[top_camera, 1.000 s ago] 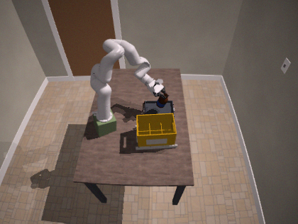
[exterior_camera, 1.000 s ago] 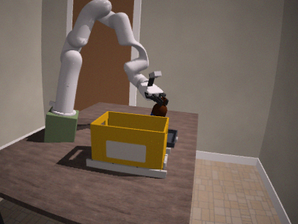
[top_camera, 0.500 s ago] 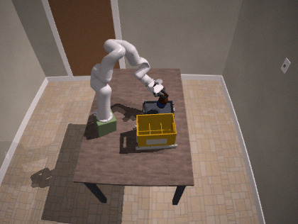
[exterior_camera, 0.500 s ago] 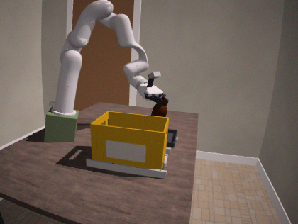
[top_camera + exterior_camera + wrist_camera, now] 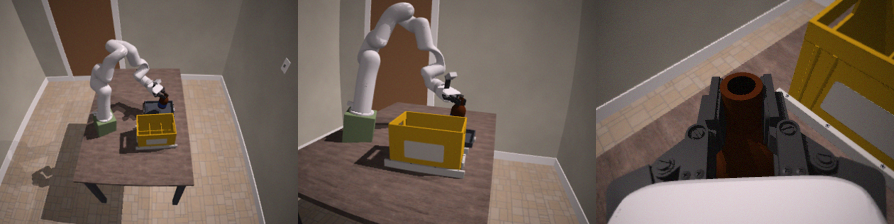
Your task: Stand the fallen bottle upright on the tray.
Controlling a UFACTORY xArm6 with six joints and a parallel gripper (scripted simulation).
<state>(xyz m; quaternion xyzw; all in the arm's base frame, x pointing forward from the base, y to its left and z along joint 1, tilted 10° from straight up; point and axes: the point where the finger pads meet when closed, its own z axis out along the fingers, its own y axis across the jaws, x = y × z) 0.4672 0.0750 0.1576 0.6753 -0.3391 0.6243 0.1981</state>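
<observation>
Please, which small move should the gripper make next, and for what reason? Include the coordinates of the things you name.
Probably a small, slow lowering: the gripper (image 5: 164,95) (image 5: 462,101) (image 5: 742,90) is closed on the neck of the brown bottle (image 5: 163,101) (image 5: 458,110) (image 5: 744,117), which looks near upright over the dark tray (image 5: 150,102) (image 5: 469,144). I cannot tell whether its base already touches.
</observation>
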